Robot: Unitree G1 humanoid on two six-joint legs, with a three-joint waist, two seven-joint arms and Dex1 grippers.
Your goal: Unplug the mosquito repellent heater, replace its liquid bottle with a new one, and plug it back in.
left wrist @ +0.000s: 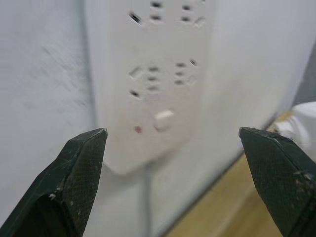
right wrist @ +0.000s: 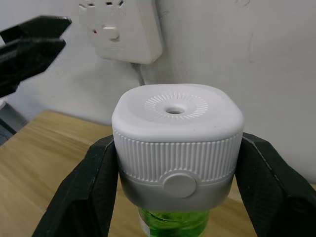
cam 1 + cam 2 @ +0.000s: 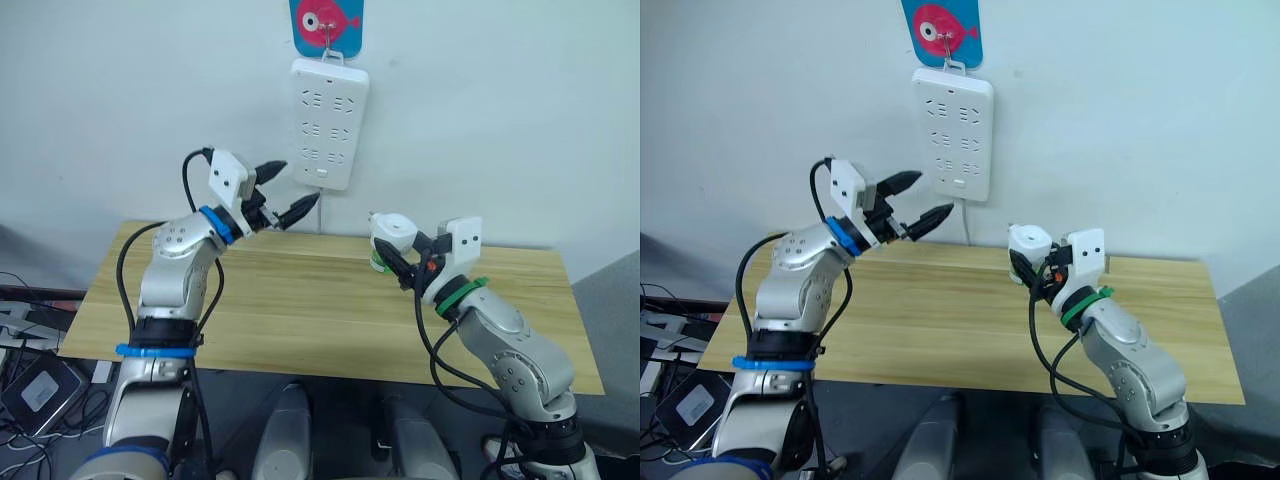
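My right gripper (image 3: 398,258) is shut on the mosquito repellent heater (image 2: 177,148), a small white rounded unit with a round hole in its ribbed top. A green liquid bottle (image 2: 173,222) hangs below the unit. The heater (image 3: 392,237) is held above the wooden table (image 3: 300,310), to the right of and below the white power strip (image 3: 328,122) on the wall. My left gripper (image 3: 285,190) is open and empty, raised close in front of the strip's lower end, near its switch (image 1: 164,119).
The power strip hangs from a hook under a blue and pink fish sticker (image 3: 326,22). Its cord (image 1: 146,197) runs down behind the table. Grey objects (image 3: 285,430) sit below the table's front edge.
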